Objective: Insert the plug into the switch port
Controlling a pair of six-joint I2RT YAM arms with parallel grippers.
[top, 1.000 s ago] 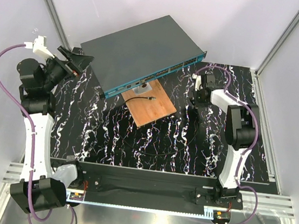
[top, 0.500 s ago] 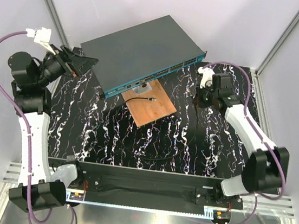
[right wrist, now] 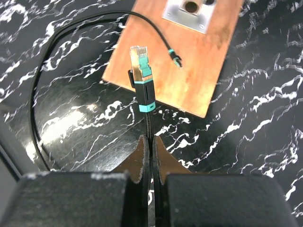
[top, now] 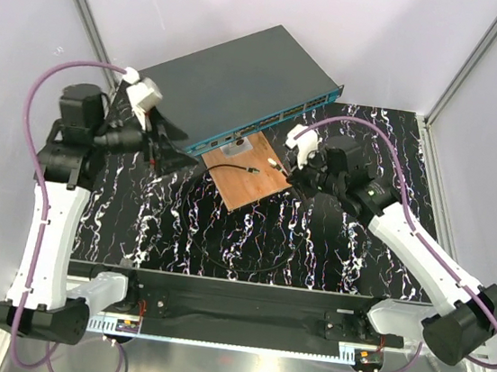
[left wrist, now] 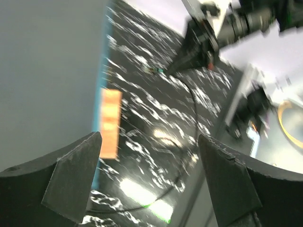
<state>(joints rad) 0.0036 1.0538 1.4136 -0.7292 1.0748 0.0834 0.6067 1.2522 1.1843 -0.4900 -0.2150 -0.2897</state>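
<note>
Both arms have swung inward toward the switch (top: 235, 75). Right gripper (right wrist: 150, 139) is pinching a black cable (right wrist: 149, 122), fingers pressed together, and is holding the plug (right wrist: 139, 57) out beyond its fingertips above the wooden board's (right wrist: 189, 71) edge, at about 5 o'clock of the port row (top: 280, 117). Left gripper (left wrist: 149, 137) is hanging with fingers spread wide beside the switch's 8 o'clock corner.

Count: 2 arms, left arm (top: 50, 216) and right arm (top: 414, 243); 1 dark-grey box (top: 234, 84); 1 wooden board (top: 257, 192); 1 black cable (right wrist: 57, 35); 2 plugs (right wrist: 138, 56).
</note>
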